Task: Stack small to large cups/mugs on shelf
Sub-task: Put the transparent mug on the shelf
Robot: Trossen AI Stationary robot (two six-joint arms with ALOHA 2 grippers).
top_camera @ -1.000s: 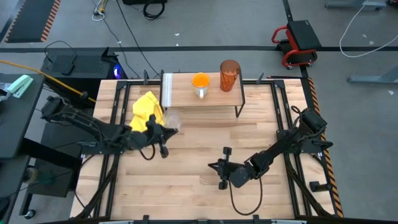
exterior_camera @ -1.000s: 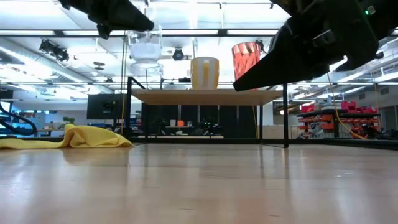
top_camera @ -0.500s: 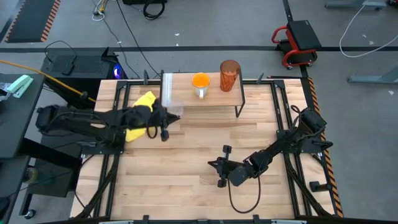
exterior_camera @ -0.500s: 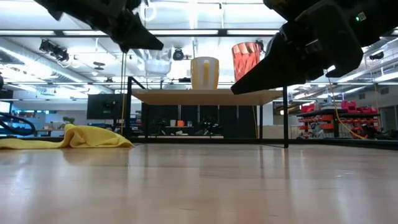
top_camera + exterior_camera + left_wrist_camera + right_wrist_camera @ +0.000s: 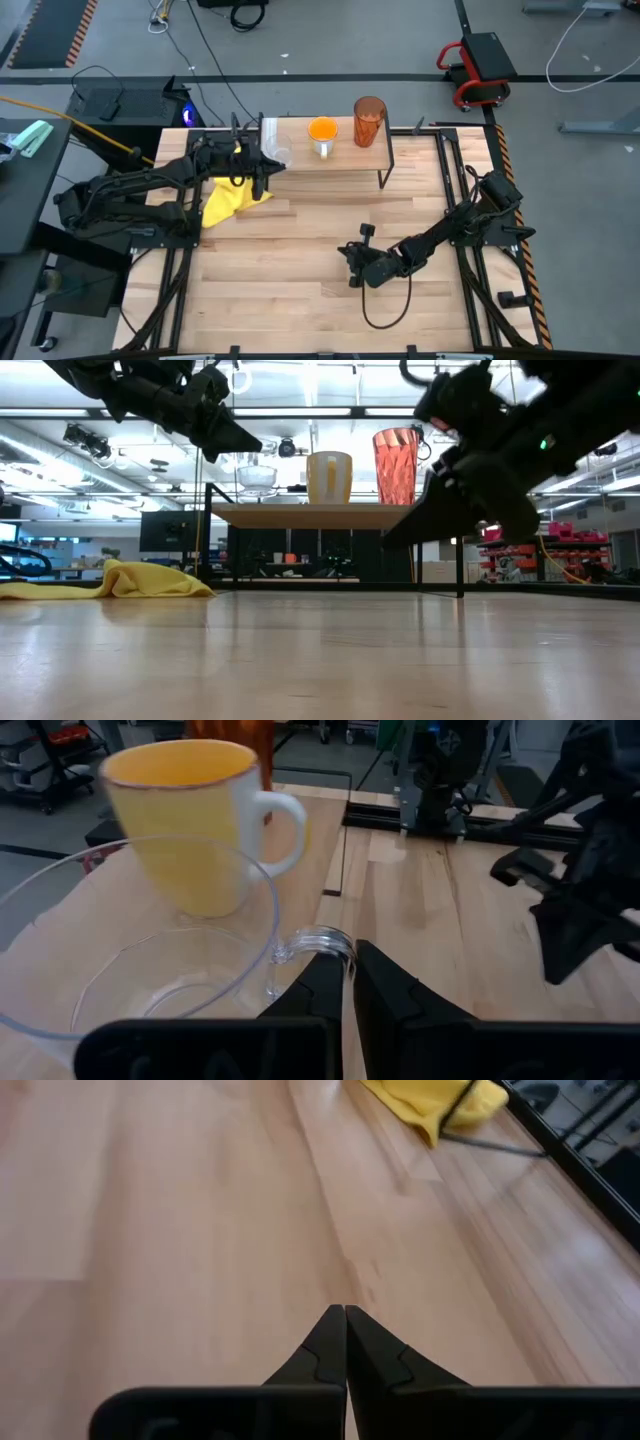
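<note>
My left gripper [image 5: 262,163] is shut on a small clear glass cup [image 5: 279,155] over the left end of the shelf [image 5: 350,158]. The cup also shows in the low view [image 5: 257,478] and in the left wrist view [image 5: 140,950]. An orange mug with a yellow and white outside [image 5: 322,132] stands on the shelf beside the cup, and a tall amber tumbler [image 5: 369,120] stands to the mug's right. My right gripper [image 5: 352,268] is shut and empty, low over the middle of the table [image 5: 345,1325]. My left gripper pinches the glass cup's clear handle [image 5: 315,942] between its two fingers [image 5: 385,995]. The fingers come roughly level from the table's left. The cup is upright with its mouth up, just above the shelf board [image 5: 330,514], next to the mug [image 5: 195,820].
A yellow cloth [image 5: 228,190] lies on the table left of the shelf, under my left arm. The shelf stands on thin black legs [image 5: 460,550] at the far edge. Bare wood lies between the shelf and my right gripper.
My left gripper has carried the glass cup toward the table's far edge, from over the yellow cloth to the shelf's left end, and has lowered it close to the board. The cup has stayed upright. My right gripper has shifted slightly.
</note>
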